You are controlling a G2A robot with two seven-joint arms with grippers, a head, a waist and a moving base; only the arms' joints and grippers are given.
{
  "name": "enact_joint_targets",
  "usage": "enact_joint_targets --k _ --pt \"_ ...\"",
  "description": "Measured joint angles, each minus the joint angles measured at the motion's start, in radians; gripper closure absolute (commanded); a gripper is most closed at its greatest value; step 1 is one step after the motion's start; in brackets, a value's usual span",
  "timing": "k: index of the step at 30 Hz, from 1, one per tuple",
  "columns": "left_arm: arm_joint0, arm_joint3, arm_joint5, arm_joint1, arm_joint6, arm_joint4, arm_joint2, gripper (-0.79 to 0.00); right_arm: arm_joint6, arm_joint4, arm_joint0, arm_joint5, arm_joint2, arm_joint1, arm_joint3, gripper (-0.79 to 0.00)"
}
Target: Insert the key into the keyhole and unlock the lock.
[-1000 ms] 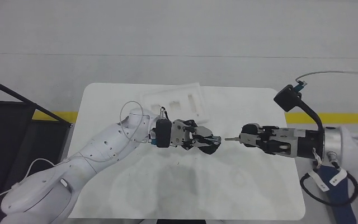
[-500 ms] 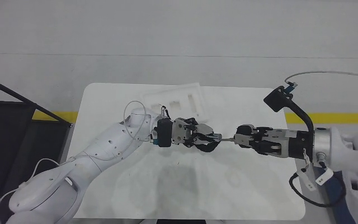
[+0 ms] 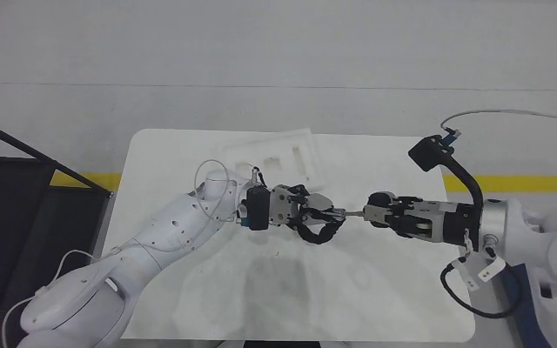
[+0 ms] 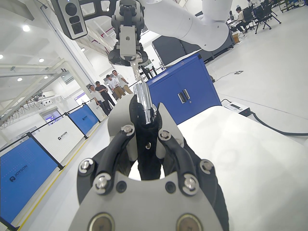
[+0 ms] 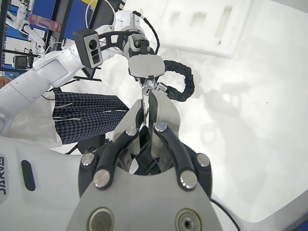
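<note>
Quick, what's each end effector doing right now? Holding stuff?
Left end effector: closed, holding the lock.
Right end effector: closed, holding the key.

A white foam tray (image 3: 277, 157) with three rectangular recesses lies near the far edge of the white counter (image 3: 392, 287). A yellow stripe (image 3: 513, 183) marks the grey floor on either side. A blue two-door cabinet (image 4: 185, 85) stands beside the counter, and blue barrier panels (image 4: 26, 162) line a walkway beyond.
</note>
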Motion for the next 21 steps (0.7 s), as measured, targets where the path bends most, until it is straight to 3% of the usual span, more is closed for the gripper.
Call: enact_joint_targets --k 21 --pt "0.029 -0.01 -0.008 -0.009 -0.012 0.054 -0.052 0.0 -0.025 0.009 -0.012 0.039 -0.016 0.026 0.015 0.0"
